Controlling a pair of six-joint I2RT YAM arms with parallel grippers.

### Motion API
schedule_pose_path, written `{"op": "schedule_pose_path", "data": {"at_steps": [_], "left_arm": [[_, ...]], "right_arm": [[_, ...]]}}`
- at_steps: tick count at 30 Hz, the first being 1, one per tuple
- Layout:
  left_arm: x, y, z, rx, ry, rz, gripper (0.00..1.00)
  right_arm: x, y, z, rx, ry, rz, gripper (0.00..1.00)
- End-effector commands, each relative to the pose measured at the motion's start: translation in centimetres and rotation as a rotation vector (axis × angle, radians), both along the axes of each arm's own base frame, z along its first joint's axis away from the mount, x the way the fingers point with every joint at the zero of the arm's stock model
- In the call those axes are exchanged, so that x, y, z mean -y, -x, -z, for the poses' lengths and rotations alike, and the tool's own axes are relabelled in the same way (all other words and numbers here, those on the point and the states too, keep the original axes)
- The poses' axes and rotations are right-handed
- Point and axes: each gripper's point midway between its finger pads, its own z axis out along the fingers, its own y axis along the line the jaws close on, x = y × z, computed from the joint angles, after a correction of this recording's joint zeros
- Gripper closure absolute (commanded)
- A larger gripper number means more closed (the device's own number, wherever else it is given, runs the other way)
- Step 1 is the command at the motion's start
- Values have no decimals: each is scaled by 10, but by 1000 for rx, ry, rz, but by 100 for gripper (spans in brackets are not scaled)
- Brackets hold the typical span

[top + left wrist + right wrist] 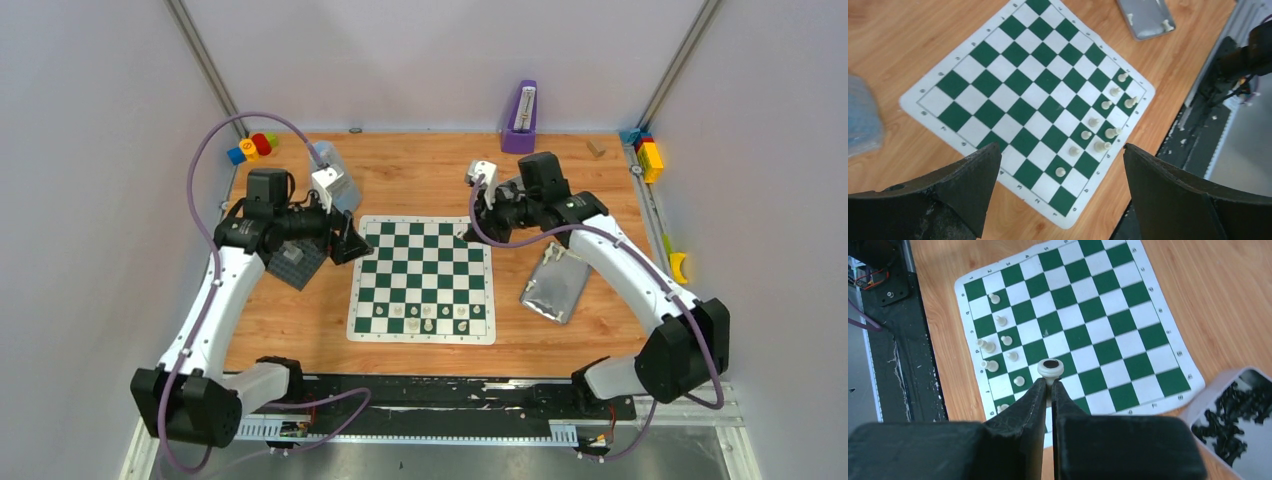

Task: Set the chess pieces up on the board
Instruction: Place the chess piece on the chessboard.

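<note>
1. Right wrist view: a piece [1050,368] is clamped by the right gripper [1049,386] at frame centre, over the board [1108,335].
2. Left wrist view: the left gripper [1060,152] is held wide apart above the board.
3. Top view: other pieces [428,326] are stood along the board's bottom rows.

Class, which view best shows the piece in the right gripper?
Right wrist: the piece is close up, pinched in the right gripper, dark base facing the camera. In top external it cannot be made out; left wrist does not show it.
</note>
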Motion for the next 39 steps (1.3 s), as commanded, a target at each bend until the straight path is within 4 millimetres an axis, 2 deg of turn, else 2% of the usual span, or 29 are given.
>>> {"op": "schedule_pose_path", "data": {"at_steps": [1, 2, 7, 13, 18, 22, 39], "left_arm": [[25, -7, -25, -65, 180, 76, 0], [27, -15, -28, -59, 197, 74, 0], [43, -31, -38, -161, 291, 57, 0], [68, -36, -26, -307, 328, 57, 5], [85, -36, -11, -422, 332, 72, 8], [96, -35, -7, -495, 351, 92, 10], [111, -43, 7, -686, 400, 109, 32]], "right_arm": [[-42, -9, -23, 105, -63, -85, 100], [-50, -8, -23, 105, -66, -101, 100], [-77, -7, -22, 109, -71, -135, 100], [-96, -6, -30, 127, -69, -133, 100], [-103, -11, -36, 156, -62, -112, 100], [-105, -15, -33, 166, -43, -88, 100], [-110, -22, -26, 207, -8, -40, 100]]}}
